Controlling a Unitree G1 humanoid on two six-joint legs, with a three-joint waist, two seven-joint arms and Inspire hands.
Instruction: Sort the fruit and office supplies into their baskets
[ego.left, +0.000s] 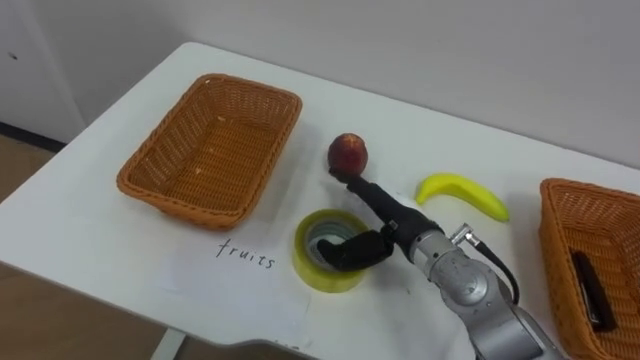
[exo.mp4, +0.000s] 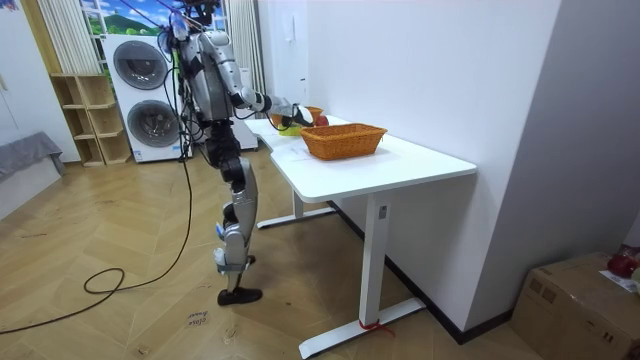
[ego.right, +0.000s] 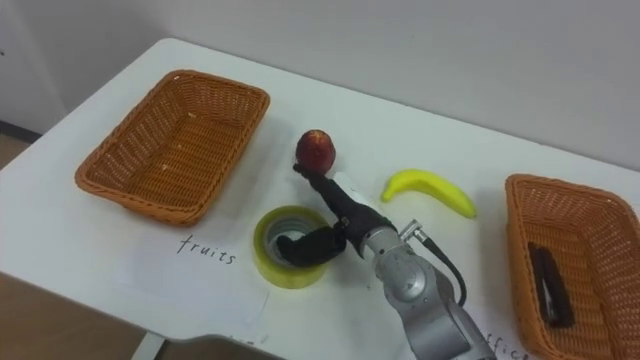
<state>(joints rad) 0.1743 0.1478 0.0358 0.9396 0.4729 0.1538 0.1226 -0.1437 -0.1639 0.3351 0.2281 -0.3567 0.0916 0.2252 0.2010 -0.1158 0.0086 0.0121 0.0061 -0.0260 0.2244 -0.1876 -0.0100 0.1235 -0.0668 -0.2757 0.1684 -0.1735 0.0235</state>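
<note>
Left eye view: a white table (ego.left: 90, 215) stands against a pale wall, and wood floor shows past its left edge. Toward the surface's far left corner sits the left basket (ego.left: 210, 150), wicker, with nothing in it. Between that basket and the near edge lies a sheet of paper (ego.left: 245, 255) with handwriting. A roll of yellow tape (ego.left: 312, 268) lies flat at the sheet's right end, about midway along the near edge. A peach (ego.left: 348, 153) sits beyond the roll, just off the left basket's right end. A banana (ego.left: 462, 192) lies to the right of the peach and apart from it. Further right, the right basket (ego.left: 560, 230) stands at the right edge and holds a long dark object (ego.left: 590, 290) that I cannot identify. The right hand (ego.left: 395, 228) comes in from the lower right. Its fingers are stretched straight, with the tips at the foot of the peach, touching it or nearly so. The thumb is spread wide over the roll's hole. The hand grips nothing.

Right eye view: a second sheet (ego.right: 500, 348) with handwriting lies at the near edge, beside the right basket.

Room view: the robot stands upright on the wood floor at the table's long edge, on the room view's left, with one arm stretched over the surface. Two stacked washing machines (exo.mp4: 145, 95) and an open shelf (exo.mp4: 85, 120) stand behind it. A cardboard box (exo.mp4: 585, 300) sits on the floor at the lower right.
</note>
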